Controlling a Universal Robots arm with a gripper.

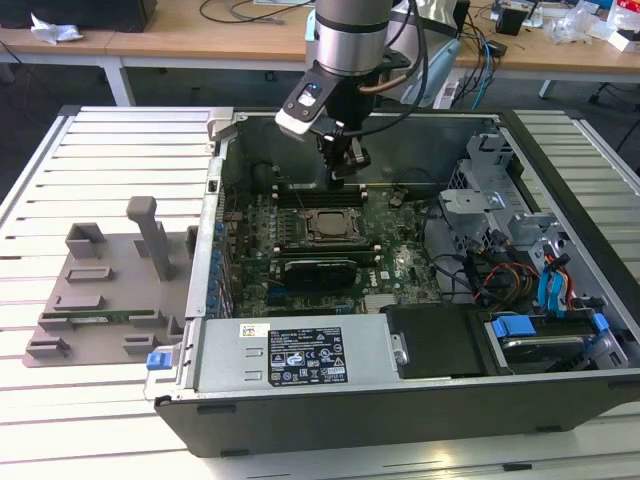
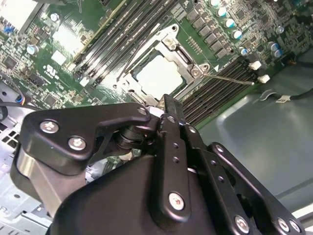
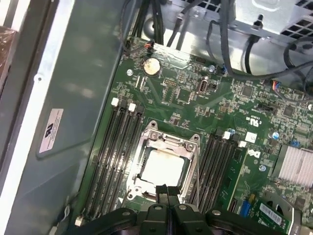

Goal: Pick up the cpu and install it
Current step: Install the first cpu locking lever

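Socket [image 1: 327, 226] first, as the landmark for everything else: in the exterior view it sits about mid-board inside the open computer case [image 1: 300, 420], and the gripper [image 1: 346, 172] hangs above the board just past the socket's far edge, toward the back wall of the case. The grey plastic tray [image 1: 105, 300] lies well apart from the socket, outside the case on the exterior view's left.

In the second wrist view the socket's metal frame [image 2: 128, 81] surrounds a pale square, which I take to be the cpu [image 2: 159, 76], already lying flat inside the socket rather than in the gripper. The gripper [image 2: 168, 104] ends just beside the frame's near edge, fingers drawn together into one narrow black blade with nothing between them.

In the first wrist view the cpu [image 3: 161, 166] again shows seated within the frame [image 3: 146, 142], memory slots [image 3: 115, 156] running along both sides of the socket. The gripper [image 3: 167, 192] points at the socket's near edge (tips closed tight, empty), so the chip lies straight ahead of the tips and below them. Being square, the chip has no long axis to align.
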